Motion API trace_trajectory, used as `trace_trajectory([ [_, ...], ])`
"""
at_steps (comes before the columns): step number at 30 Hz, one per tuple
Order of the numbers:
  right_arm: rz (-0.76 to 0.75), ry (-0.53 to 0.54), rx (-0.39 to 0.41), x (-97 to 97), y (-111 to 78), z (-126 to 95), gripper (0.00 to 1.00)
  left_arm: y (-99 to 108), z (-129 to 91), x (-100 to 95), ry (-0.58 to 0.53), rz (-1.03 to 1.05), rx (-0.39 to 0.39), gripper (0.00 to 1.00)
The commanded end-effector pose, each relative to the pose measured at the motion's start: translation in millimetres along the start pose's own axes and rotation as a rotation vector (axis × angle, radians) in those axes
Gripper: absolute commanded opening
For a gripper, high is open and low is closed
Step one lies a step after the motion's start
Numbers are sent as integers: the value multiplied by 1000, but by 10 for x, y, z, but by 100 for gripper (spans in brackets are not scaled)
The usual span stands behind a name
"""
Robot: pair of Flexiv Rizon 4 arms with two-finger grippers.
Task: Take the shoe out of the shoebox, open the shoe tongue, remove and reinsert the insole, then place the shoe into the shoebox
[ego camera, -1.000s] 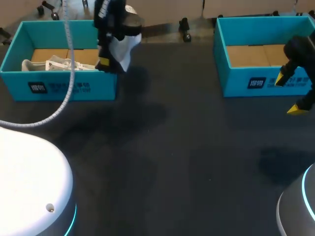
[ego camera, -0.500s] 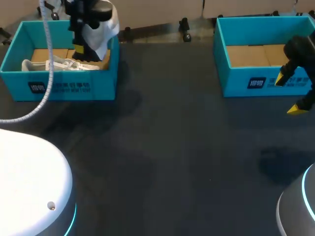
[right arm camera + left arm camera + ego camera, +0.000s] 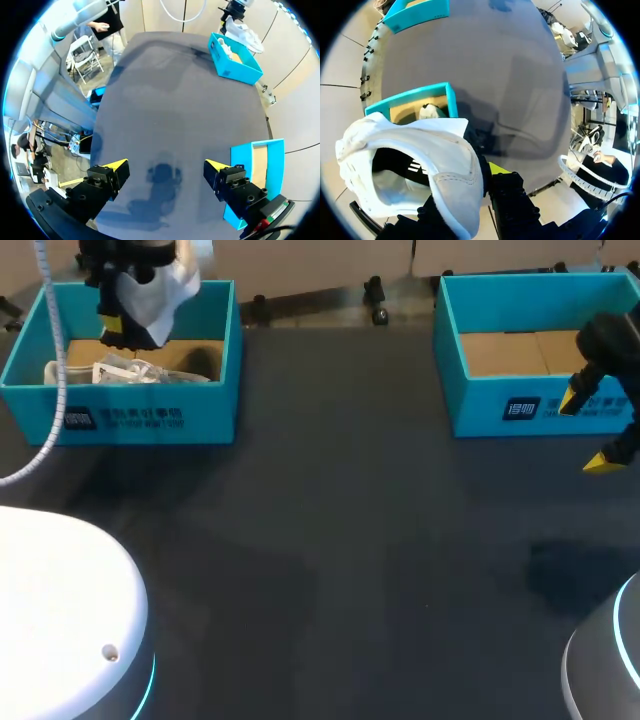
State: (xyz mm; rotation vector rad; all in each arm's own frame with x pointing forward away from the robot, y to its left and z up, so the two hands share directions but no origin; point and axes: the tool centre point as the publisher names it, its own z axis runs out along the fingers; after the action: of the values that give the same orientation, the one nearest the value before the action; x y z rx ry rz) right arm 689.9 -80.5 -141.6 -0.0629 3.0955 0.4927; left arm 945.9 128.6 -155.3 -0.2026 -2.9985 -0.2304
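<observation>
Our left fingers [image 3: 112, 328] clamp the white shoe [image 3: 160, 285], holding it above the left box [image 3: 135, 412] at the table's [image 3: 350, 540] far left corner (a second shoe [image 3: 120, 370] lies inside, just beneath). Our right fingers [image 3: 577, 395] hang spread wide, gripping nothing, in front of the right box [image 3: 520, 405] at the far right corner, well apart from the shoe.

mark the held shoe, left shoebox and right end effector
held shoe [image 3: 437, 152], left wrist view, white upper
left shoebox [image 3: 140, 416], head view, front wall
right end effector [image 3: 165, 164], right wrist view, between tips
</observation>
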Motion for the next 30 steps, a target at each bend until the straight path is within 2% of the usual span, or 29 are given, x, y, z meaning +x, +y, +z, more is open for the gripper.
trace_trajectory([
  [1,1,2,2,-14,1,7,100,215,-8,3,-14,5,27,0],
  [7,1,2,2,-14,1,7,100,486,99,-137,39,-77,25,0],
  [30,1,2,2,-14,1,7,100,492,103,-135,40,-89,21,0],
])
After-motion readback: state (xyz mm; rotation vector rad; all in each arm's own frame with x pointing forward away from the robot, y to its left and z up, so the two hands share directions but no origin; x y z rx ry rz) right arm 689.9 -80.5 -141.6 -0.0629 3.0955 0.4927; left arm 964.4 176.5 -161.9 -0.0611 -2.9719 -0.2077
